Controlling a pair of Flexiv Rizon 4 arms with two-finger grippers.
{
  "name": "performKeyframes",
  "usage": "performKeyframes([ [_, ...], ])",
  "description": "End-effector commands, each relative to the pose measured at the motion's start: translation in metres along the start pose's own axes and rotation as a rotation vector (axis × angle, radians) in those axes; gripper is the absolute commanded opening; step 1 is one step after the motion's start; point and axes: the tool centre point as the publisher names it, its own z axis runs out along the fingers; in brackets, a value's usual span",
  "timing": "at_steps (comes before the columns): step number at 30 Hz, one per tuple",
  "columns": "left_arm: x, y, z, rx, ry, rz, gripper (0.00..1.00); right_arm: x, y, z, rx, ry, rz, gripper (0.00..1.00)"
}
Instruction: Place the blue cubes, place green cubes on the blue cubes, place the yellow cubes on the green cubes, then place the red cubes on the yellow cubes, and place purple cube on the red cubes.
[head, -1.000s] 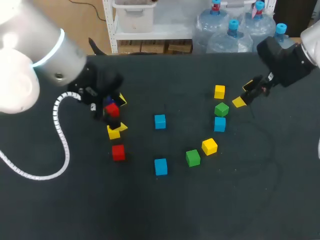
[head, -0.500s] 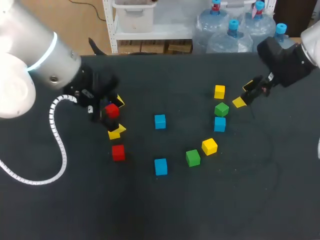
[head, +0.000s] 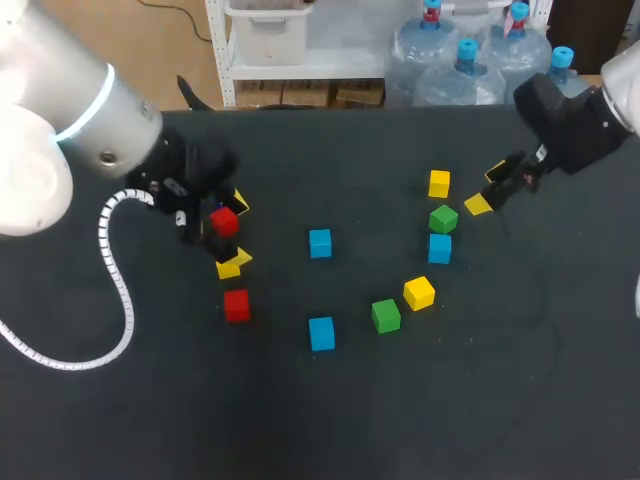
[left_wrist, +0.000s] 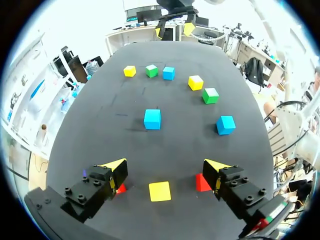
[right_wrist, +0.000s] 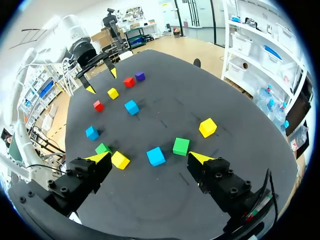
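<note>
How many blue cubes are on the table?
3. One blue cube sits mid-table, another nearer the robot, the third beside a green cube. None seems hidden.

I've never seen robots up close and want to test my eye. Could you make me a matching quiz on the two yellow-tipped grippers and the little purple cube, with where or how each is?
Things:
1. left gripper with yellow tips
2. right gripper with yellow tips
3. small purple cube

Places or states:
a. close beside a small red cube
b. open, a small yellow cube between its fingers
c. open, beside the small green cube in a row of three cubes

Pairs: 1-b, 2-c, 3-a.
</note>
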Motion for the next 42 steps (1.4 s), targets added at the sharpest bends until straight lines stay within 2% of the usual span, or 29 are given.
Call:
performKeyframes([
  [1, 0.001, 0.000, -0.001, 0.000, -0.005, 0.002, 1.00, -0.003, -0.016, 0.001, -0.047, -0.101, -0.045, 1.00],
  [3, 0.001, 0.000, -0.001, 0.000, -0.005, 0.002, 1.00, -0.006, -0.023, 0.000, -0.050, -0.133, -0.077, 1.00],
  [6, 0.001, 0.000, -0.001, 0.000, -0.005, 0.002, 1.00, -0.016, -0.032, -0.001, -0.090, -0.177, -0.188, 1.00],
  [8, 0.001, 0.000, -0.001, 0.000, -0.005, 0.002, 1.00, -0.021, -0.034, -0.002, -0.178, -0.245, -0.260, 1.00],
  [10, 0.001, 0.000, -0.001, 0.000, -0.005, 0.002, 1.00, -0.025, -0.036, -0.002, -0.231, -0.269, -0.304, 1.00],
  [17, 0.001, 0.000, -0.001, 0.000, -0.005, 0.002, 1.00, -0.040, -0.031, 0.003, -0.313, -0.228, -0.454, 1.00],
  [19, 0.001, 0.000, -0.001, 0.000, -0.005, 0.002, 1.00, -0.043, -0.025, 0.007, -0.352, -0.187, -0.503, 1.00],
  [23, 0.001, 0.000, -0.001, 0.000, -0.005, 0.002, 1.00, -0.044, -0.012, 0.014, -0.364, -0.096, -0.567, 1.00],
  [29, 0.001, 0.000, -0.001, 0.000, -0.005, 0.002, 1.00, -0.039, -0.007, 0.020, -0.340, -0.040, -0.550, 1.00],
  [42, 0.001, 0.000, -0.001, 0.000, -0.005, 0.002, 1.00, -0.039, -0.007, 0.020, -0.340, -0.040, -0.550, 1.00],
])
